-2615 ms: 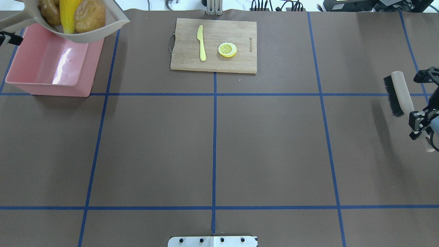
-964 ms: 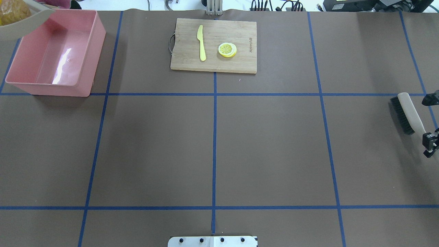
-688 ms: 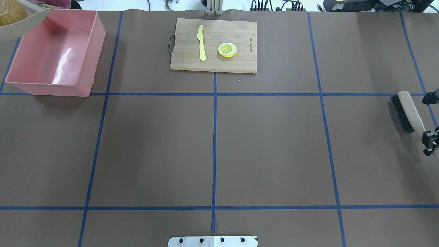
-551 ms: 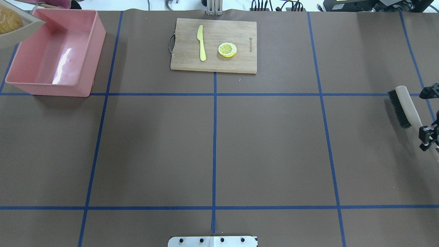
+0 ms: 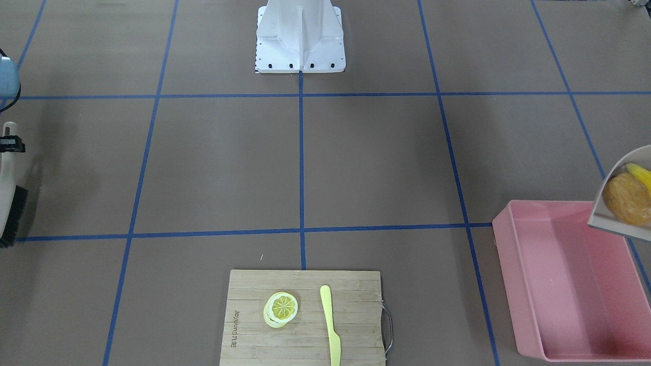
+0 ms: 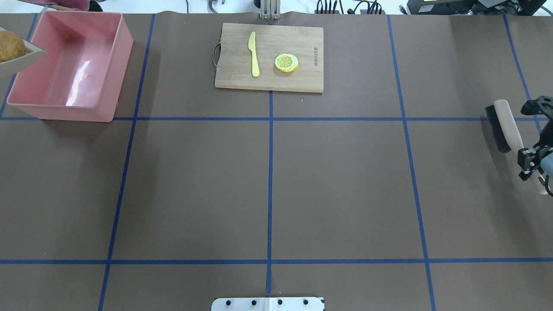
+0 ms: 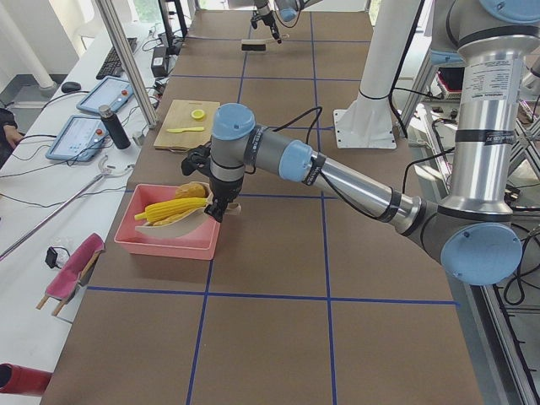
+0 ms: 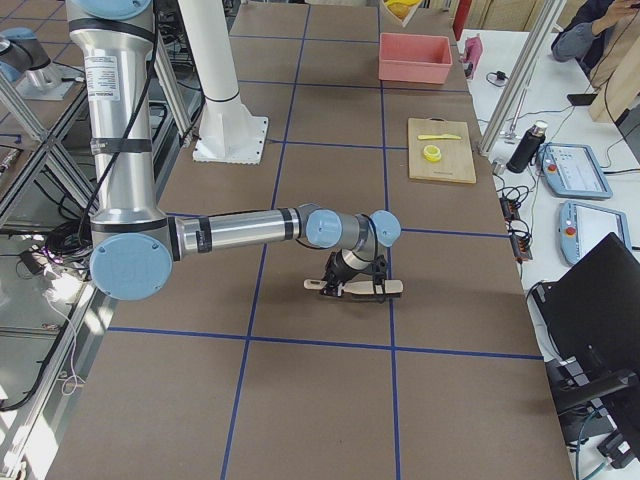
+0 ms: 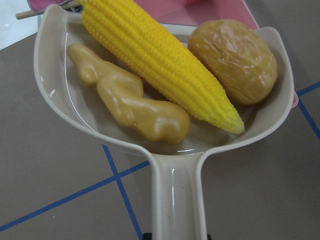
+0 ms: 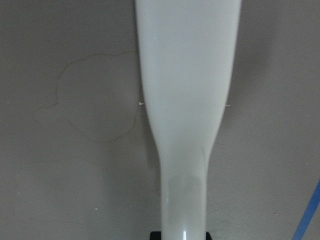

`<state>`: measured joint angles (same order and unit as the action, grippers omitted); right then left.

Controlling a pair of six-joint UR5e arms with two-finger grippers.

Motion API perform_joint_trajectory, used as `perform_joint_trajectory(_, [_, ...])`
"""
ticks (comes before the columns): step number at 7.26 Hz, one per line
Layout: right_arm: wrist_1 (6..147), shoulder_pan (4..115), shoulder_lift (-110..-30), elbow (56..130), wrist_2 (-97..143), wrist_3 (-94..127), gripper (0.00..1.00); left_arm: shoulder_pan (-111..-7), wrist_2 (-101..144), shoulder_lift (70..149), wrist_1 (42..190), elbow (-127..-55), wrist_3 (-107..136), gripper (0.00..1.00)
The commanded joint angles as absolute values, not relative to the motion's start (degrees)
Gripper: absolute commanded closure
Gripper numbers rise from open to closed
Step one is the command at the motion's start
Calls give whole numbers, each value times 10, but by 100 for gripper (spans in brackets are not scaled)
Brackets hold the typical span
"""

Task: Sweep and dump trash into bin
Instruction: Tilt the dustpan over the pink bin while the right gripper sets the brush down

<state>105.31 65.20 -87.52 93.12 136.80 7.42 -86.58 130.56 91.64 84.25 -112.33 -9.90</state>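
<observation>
My left gripper (image 7: 216, 201) is shut on the handle of a beige dustpan (image 9: 177, 190). The pan holds a yellow corn cob (image 9: 160, 65), a brownish potato (image 9: 232, 60) and a tan ginger root (image 9: 130, 105). In the overhead view the pan (image 6: 17, 65) hangs at the left rim of the pink bin (image 6: 26, 97), with the potato (image 6: 9, 45) showing. The bin has nothing in it. My right gripper (image 6: 529, 162) is shut on the handle of a black-bristled brush (image 6: 503, 125) at the table's far right.
A wooden cutting board (image 6: 302, 82) at the back centre carries a pale yellow knife (image 6: 254, 54) and a lemon slice (image 6: 286, 62). The robot base plate (image 6: 268, 303) is at the front centre. Blue tape lines cross the brown table.
The dustpan moved from over the bin's back corner out to the left, then came nearer along the bin's left rim. The brush drew back to the right and nearer, then returned partway.
</observation>
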Motion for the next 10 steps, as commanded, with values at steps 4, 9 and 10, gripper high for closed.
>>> perform_joint_trajectory(4, [1049,643,-868,929,1391,115,100,-860,1250,982,733,-1067,-224,100])
perform_joint_trajectory(9, [1051,633,-860,927,1401,114,37,-809,1179,1019,633,-1067,-308,100])
perform_joint_trajectory(10, [1051,633,-860,927,1401,114,17,-809,1179,1014,633,-1075,-309,100])
